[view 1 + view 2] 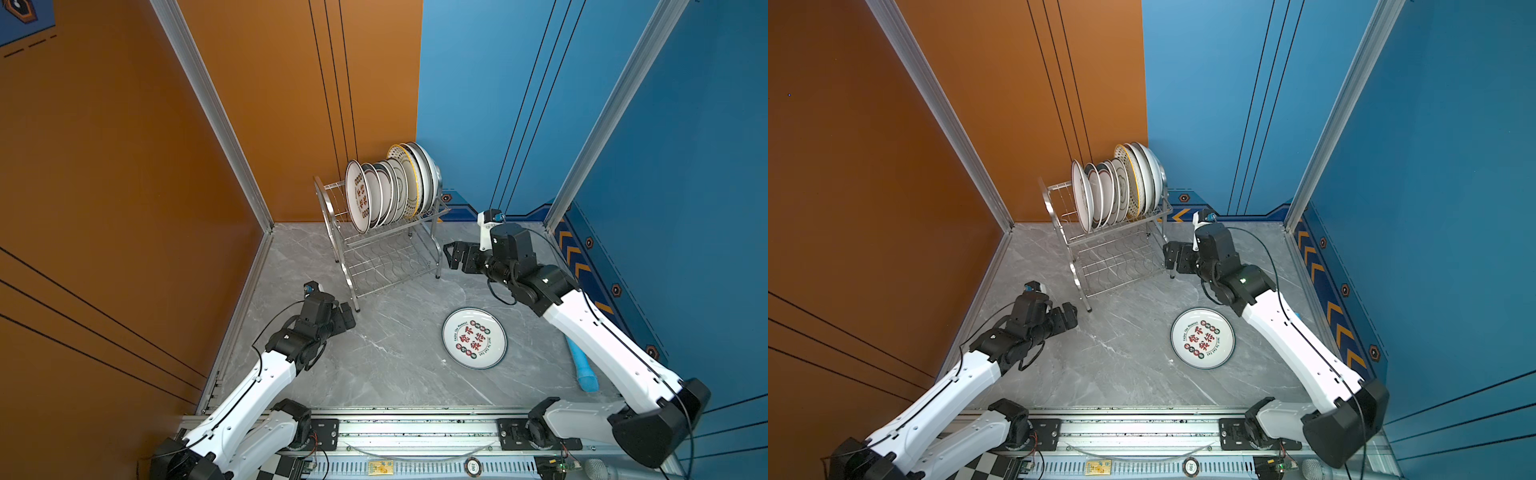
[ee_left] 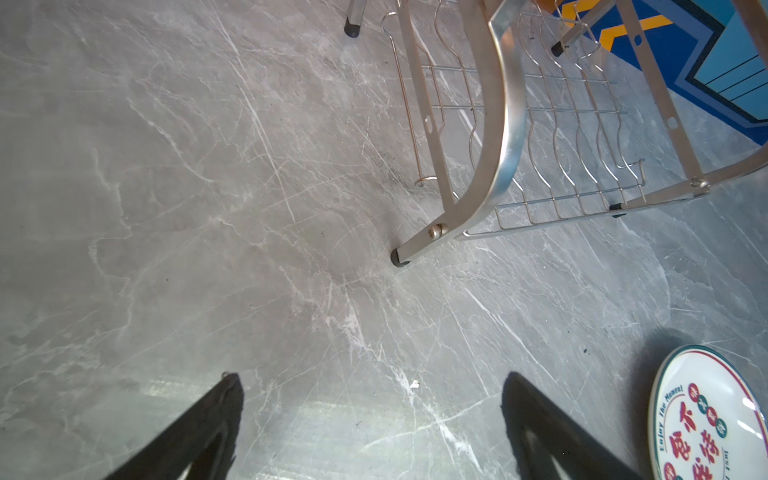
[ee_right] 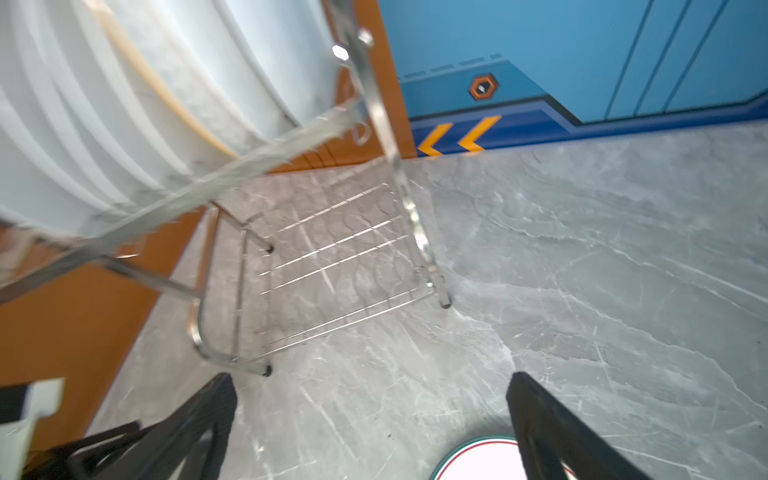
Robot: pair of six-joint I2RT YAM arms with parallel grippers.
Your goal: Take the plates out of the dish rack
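The dish rack (image 1: pixel 353 291) (image 1: pixel 1081 289) stands at the back of the grey marble table, with several white plates (image 1: pixel 390 191) (image 1: pixel 1117 187) upright in its upper tier. The lower tier is bare. One plate with red characters and a teal rim (image 1: pixel 474 338) (image 1: pixel 1202 338) lies flat on the table to the right. My left gripper (image 1: pixel 349 316) (image 2: pixel 372 380) hovers open by the rack's front left leg (image 2: pixel 401 257), holding nothing. My right gripper (image 1: pixel 451 253) (image 3: pixel 372 376) is open and empty beside the rack's right end (image 3: pixel 395 158), well behind the flat plate.
An orange wall (image 1: pixel 124 166) closes the left and back left, and a blue wall (image 1: pixel 685 166) the right. A blue foam tube (image 1: pixel 584 365) lies along the right table edge under the right arm. A metal rail (image 1: pixel 415 428) runs along the front.
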